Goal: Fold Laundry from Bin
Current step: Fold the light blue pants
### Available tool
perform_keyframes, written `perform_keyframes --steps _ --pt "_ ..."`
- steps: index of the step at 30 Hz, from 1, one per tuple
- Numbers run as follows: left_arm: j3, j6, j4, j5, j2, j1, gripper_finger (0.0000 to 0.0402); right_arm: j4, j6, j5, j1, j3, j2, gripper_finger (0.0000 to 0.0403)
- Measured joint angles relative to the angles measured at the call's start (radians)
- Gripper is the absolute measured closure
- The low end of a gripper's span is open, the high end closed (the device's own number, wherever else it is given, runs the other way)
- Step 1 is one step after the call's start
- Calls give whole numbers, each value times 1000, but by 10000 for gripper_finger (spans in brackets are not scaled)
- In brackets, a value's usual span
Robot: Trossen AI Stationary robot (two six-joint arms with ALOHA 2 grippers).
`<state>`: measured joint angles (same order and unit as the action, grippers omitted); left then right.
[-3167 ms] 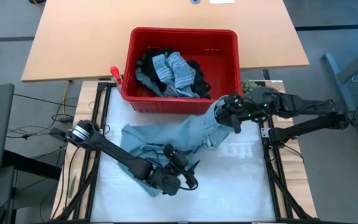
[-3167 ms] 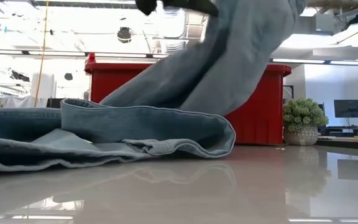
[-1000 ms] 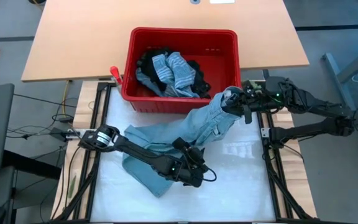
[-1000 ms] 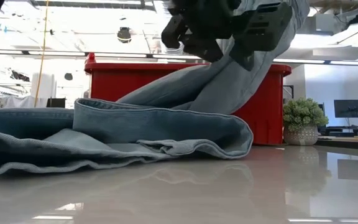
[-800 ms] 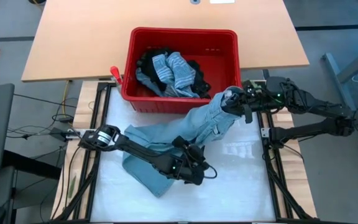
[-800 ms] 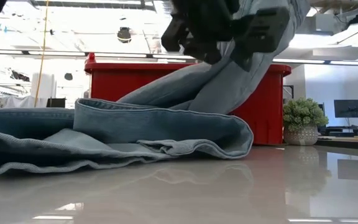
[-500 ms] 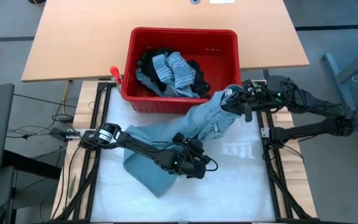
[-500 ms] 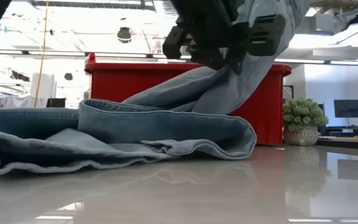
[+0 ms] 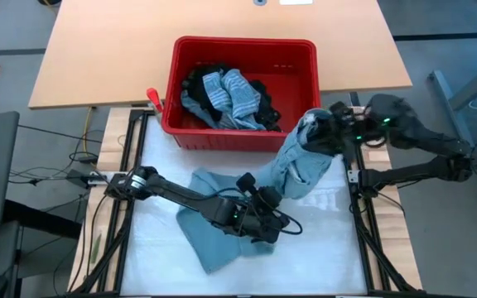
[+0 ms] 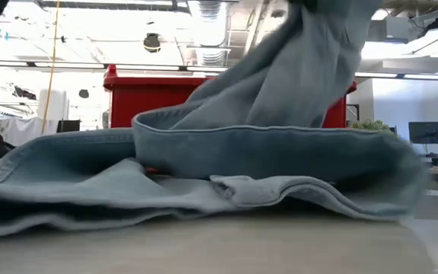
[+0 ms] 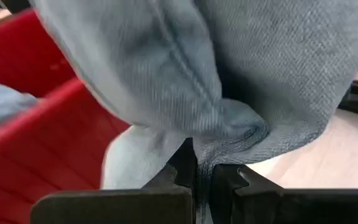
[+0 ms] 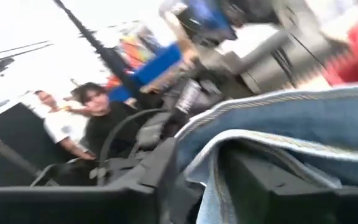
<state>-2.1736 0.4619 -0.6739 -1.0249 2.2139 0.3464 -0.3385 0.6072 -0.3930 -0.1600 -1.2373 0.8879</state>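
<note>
A: Status of the light blue-grey garment (image 9: 247,207)?

B: It is draped across the white table (image 9: 321,257), in front of the red bin (image 9: 305,74). One end is lifted toward the bin's near right corner; its middle is also held up, and only the far end lies on the table.

A: Left gripper (image 9: 265,217)?

B: It is positioned mid-table over the garment. In the left wrist view its fingers (image 11: 166,186) are seen pressed together with a fold of the fabric pinched between them.

A: Right gripper (image 9: 328,134)?

B: It is held just beside the bin's near right corner, at the raised end of the garment. In the right wrist view cloth is seen lying between its fingers (image 12: 160,177), which stand partly apart. Whether the cloth is actually gripped cannot be told.

A: Bin contents?

B: A blue-white striped garment (image 9: 232,93) and black garments (image 9: 195,83) are piled inside, toward the left and middle.

A: Anything else?

B: People (image 12: 92,118) are visible in the room beyond, in the right wrist view.
</note>
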Motion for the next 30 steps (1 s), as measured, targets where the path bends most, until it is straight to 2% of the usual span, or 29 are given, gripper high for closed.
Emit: perform_keyframes --steps 5,9,15,18,22,25,30 --pt "-185 1 -120 -17 -1 22 401 12 -148 -52 -1 -180 -1 175" --pt "-143 -5 27 17 -81 34 401 -39 -242 -6 -28 -354 -1 151" --pt "-142 -28 243 82 -173 53 401 -76 -328 40 -68 -519 -12 148" --pt "-142 -85 350 74 -208 59 401 -126 -328 31 -72 -542 -28 147" --pt "-141 -234 495 77 -247 52 401 -256 -328 8 -72 -541 -45 147" --pt "-141 -296 578 149 -287 30 401 -355 -322 -4 -69 -519 -46 147" --pt "-141 -288 657 256 -339 0 401 -472 -290 -32 -69 -414 -43 147"
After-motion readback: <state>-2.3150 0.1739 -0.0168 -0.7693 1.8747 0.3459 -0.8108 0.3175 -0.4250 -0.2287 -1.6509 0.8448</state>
